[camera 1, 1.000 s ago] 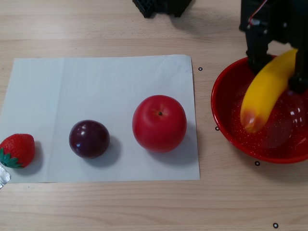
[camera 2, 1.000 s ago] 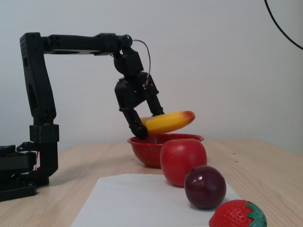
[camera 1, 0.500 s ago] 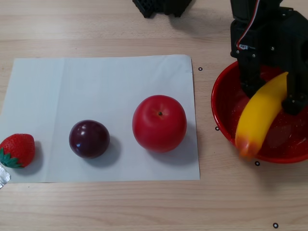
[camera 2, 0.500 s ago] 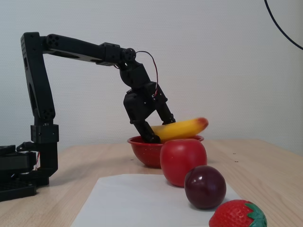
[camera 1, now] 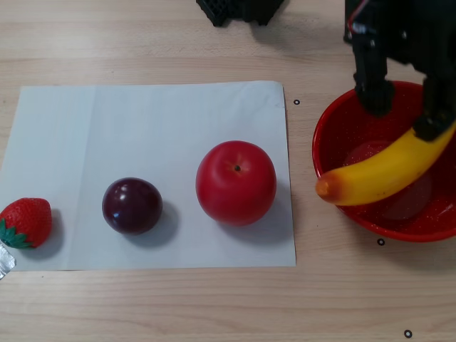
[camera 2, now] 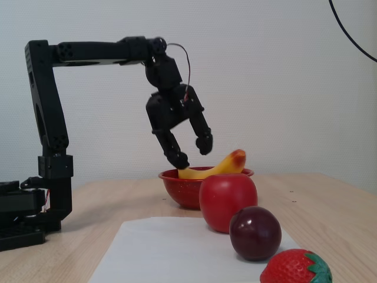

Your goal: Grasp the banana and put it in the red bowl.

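The yellow banana (camera 1: 385, 174) lies across the red bowl (camera 1: 340, 135) at the right of the other view, its orange-tinged end poking out over the bowl's left rim. In the fixed view the banana (camera 2: 217, 170) rests in the red bowl (camera 2: 182, 192) with that end tilted up. My black gripper (camera 1: 402, 110) hangs open just above the banana's far end, one finger over it and the other off to its left over the empty part of the bowl. In the fixed view the gripper (camera 2: 192, 151) stands spread above the bowl, its lower fingertip close to the banana.
A white paper sheet (camera 1: 142, 128) carries a red apple (camera 1: 236, 182), a dark plum (camera 1: 132, 205) and a strawberry (camera 1: 26, 222) in a row left of the bowl. The arm's base (camera 2: 23, 221) stands at the far left in the fixed view.
The gripper opened and let go of the banana, which dropped into the bowl and swung so its orange end points left. The gripper rose slightly.
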Controlling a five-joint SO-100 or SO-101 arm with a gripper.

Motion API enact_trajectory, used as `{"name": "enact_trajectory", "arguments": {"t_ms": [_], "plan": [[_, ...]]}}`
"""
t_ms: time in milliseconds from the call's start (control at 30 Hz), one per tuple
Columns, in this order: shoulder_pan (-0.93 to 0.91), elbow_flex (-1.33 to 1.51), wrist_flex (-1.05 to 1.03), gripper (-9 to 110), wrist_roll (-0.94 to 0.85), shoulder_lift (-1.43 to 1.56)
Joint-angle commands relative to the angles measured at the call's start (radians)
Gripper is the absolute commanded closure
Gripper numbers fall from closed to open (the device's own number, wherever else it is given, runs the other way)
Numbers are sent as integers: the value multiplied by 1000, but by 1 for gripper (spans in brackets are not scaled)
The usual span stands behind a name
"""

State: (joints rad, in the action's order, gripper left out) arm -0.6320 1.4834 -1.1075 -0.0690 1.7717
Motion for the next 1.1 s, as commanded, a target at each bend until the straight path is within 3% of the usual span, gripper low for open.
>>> {"name": "enact_trajectory", "arguments": {"t_ms": [0,133,700,1067], "plan": [[18,-152,-69,89,-25,138],[32,-222,-163,101,-46,160],[193,-420,-563,101,-66,273],[330,-48,-431,101,-14,598]]}}
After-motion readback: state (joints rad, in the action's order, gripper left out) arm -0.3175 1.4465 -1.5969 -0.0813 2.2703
